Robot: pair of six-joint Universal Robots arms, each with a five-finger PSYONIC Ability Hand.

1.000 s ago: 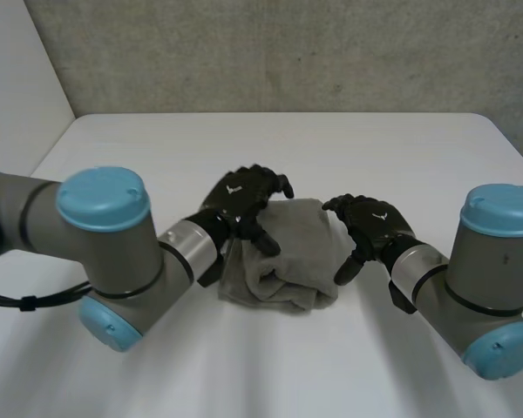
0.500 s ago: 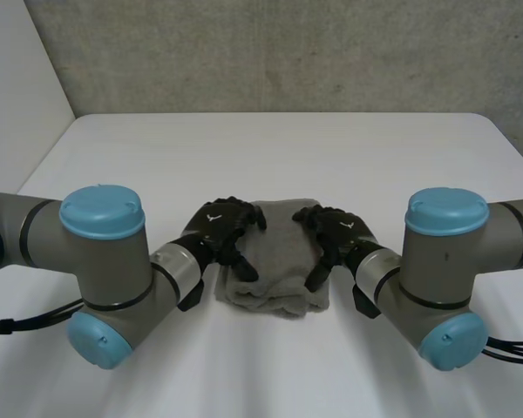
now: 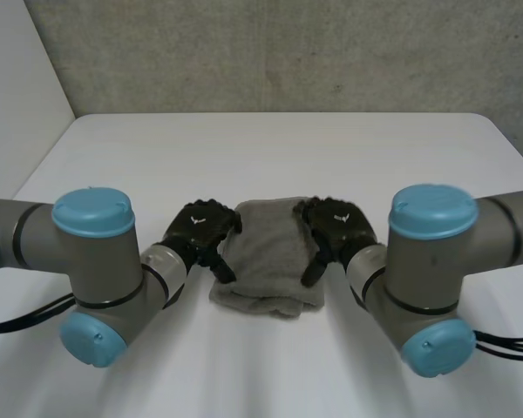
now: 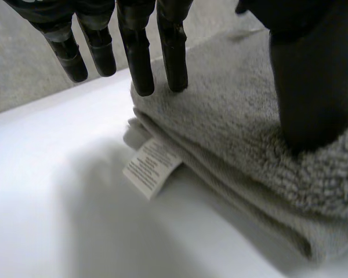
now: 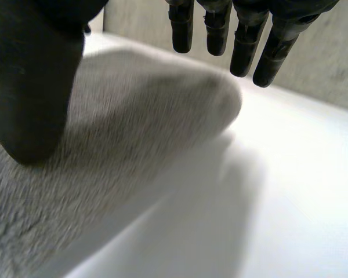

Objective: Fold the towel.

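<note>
A grey towel [image 3: 268, 257] lies folded into a thick pad in the middle of the white table [image 3: 270, 148]. My left hand [image 3: 200, 231] sits against its left edge, my right hand [image 3: 336, 228] against its right edge. In the left wrist view the fingers [image 4: 136, 52] hang straight over the towel's [image 4: 238, 133] edge while the thumb [image 4: 313, 75] rests on top of it. A white label [image 4: 151, 168] sticks out from the fold. In the right wrist view the fingers [image 5: 243, 40] are straight above the towel's [image 5: 133, 127] rounded end, and the thumb [image 5: 35, 75] lies on the cloth.
Both grey arms with light-blue caps [image 3: 91, 213] [image 3: 434, 212] flank the towel at the near side. A grey wall [image 3: 270, 52] stands behind the table's far edge.
The left hand has come down, and both hands have moved left to the towel's sides. The towel now lies flatter and squarer than a second ago.
</note>
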